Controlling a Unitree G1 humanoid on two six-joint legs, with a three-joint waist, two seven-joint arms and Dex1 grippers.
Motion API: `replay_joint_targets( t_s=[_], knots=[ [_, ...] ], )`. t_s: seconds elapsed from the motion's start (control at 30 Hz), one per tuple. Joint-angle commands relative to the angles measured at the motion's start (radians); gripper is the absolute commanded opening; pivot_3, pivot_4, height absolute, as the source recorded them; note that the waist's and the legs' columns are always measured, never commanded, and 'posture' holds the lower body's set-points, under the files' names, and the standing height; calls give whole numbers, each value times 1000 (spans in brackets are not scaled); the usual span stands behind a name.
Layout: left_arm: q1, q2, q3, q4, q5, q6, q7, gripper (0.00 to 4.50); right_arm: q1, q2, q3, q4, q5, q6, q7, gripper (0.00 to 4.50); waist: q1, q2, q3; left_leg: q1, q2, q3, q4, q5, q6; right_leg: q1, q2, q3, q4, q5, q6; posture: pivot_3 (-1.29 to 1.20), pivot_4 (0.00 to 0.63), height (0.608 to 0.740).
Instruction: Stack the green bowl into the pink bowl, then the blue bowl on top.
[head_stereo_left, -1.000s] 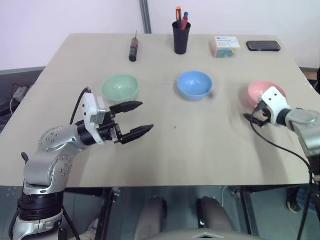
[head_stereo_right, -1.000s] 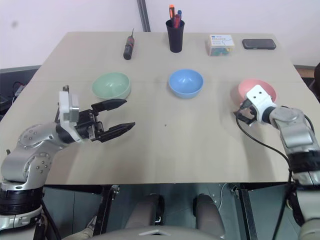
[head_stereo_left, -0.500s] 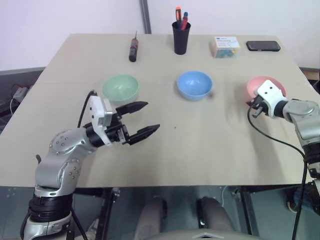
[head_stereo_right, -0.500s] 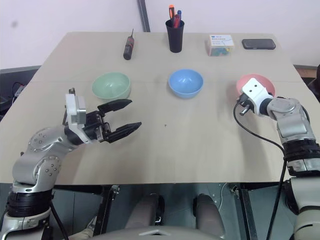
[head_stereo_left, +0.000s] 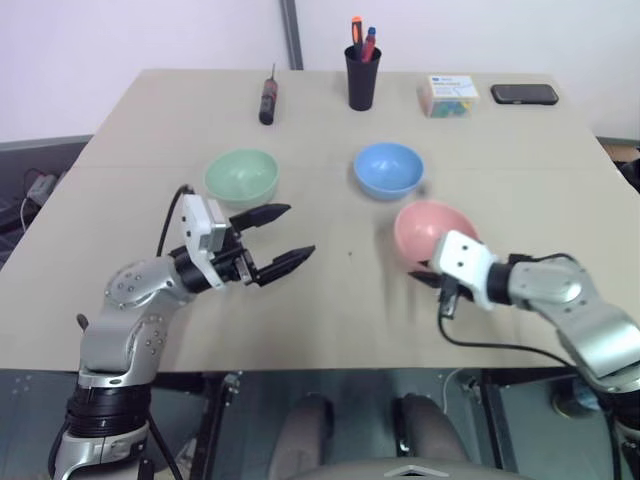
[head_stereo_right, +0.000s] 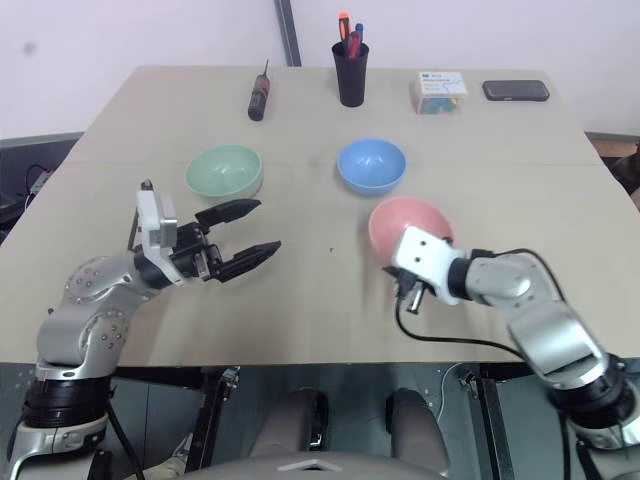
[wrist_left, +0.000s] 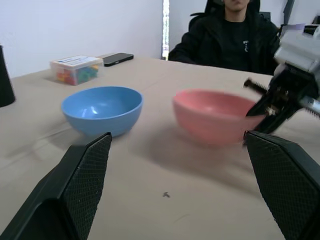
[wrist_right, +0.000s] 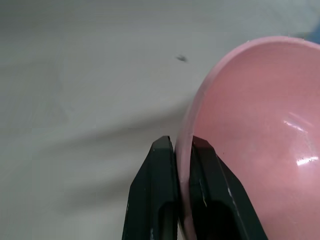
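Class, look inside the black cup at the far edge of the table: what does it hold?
The black cup holds a few pens: orange, red and blue tops poke above its rim. Their lower parts are hidden by the cup's wall, so an exact count cannot be made.

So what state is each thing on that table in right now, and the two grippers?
Pink bowl: upright, rim pinched by right gripper.
Green bowl: upright, empty, untouched.
Blue bowl: upright, empty, untouched.
Left gripper: open, holding nothing.
Right gripper: shut on the pink bowl's rim.
Black cup: upright, holding pens.
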Motion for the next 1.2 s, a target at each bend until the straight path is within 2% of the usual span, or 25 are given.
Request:
replay_joint_targets(
  t_s=[0.03,0.1,0.2,0.23,0.3,0.33,0.4,0.47,0.53,0.63,0.7,0.73,0.9,1.07,1.1,1.2],
  knots=[
    [-13,1,-3,-7,6,-19,-3,4500,-34,12,-11,38,-30,-7,-30,1062,1,0,0,0,0,0,0,0,0,0,0,0,0,0,0,0,150,740],
    [-15,4,-4,-5,7,-19,-5,4500,-27,9,-22,33,-18,-3,-20,1719,2,0,0,0,0,0,0,0,0,0,0,0,0,0,0,0,150,740],
    [-17,6,-1,-3,7,-17,-6,4500,-21,4,-34,18,-4,6,-16,3092,1,0,0,-1,0,-1,-1,0,0,-1,0,0,0,0,0,0,150,740],
    [-16,7,1,-4,7,-16,-6,4500,-20,6,-41,13,-4,8,-23,3371,1,0,0,-1,0,-1,-1,0,0,-1,0,-1,-1,0,0,0,150,740],
    [-14,9,5,-7,10,-12,3,4500,-13,10,-72,-9,11,19,-33,4233,0,0,0,-1,0,0,-1,0,0,-1,0,0,-1,0,0,0,150,740],
    [-14,10,8,-7,12,-9,11,4500,-8,18,-97,-23,21,22,-44,4457,0,0,0,-1,0,0,-1,0,0,-1,0,0,-1,0,0,0,150,740],
    [-20,13,17,-4,27,20,60,4500,4,45,-178,-73,85,55,-51,4457,1,0,0,-1,0,0,-1,0,0,-1,0,0,-1,0,0,0,150,740],
    [-28,25,14,-11,102,35,147,4500,21,72,-266,-132,157,65,-47,4457,1,0,0,-1,0,-1,-1,0,0,-1,0,-1,-1,0,0,0,150,740],
    [-41,50,7,-27,248,71,303,4500,40,148,-374,-167,275,28,-47,4457,1,-1,0,-1,0,-1,-1,0,0,0,0,-1,-1,0,0,0,150,740],
    [-90,114,-20,-32,428,193,468,4500,46,162,-459,-182,358,0,-27,4457,1,-1,0,-1,0,-2,-1,0,0,0,0,-1,-1,0,0,0,150,740],
    [-208,220,-143,24,549,251,420,4500,38,165,-482,-160,386,-11,-32,4457,2,-2,0,-1,0,-2,-1,0,0,0,0,-1,-1,0,0,0,150,740],
    [-262,239,-190,60,587,248,397,4500,33,167,-482,-151,395,-17,-35,4457,5,-3,1,-1,-1,-1,-1,0,0,0,0,-1,0,0,0,0,150,740],
    [-430,271,-407,184,762,252,313,4500,15,160,-442,-107,387,-68,-41,4457,3,-3,1,-1,-2,1,-1,0,0,-1,0,-1,1,0,0,0,150,740],
    [-506,265,-505,278,873,267,273,4500,29,152,-420,-78,388,-115,-32,4457,-5,-3,2,-2,-1,2,-2,0,0,-3,1,0,0,0,0,0,150,740],
    [-519,265,-522,299,899,263,271,3948,35,148,-422,-71,388,-130,-25,4500,-3,-3,2,-3,-1,2,-2,0,0,-4,1,0,0,0,0,0,150,740],
    [-543,252,-539,345,937,270,265,2818,45,137,-430,-55,393,-163,-9,4500,1,-3,2,-4,-1,2,-2,0,0,-4,1,-1,0,0,0,0,150,740]
  ],
)
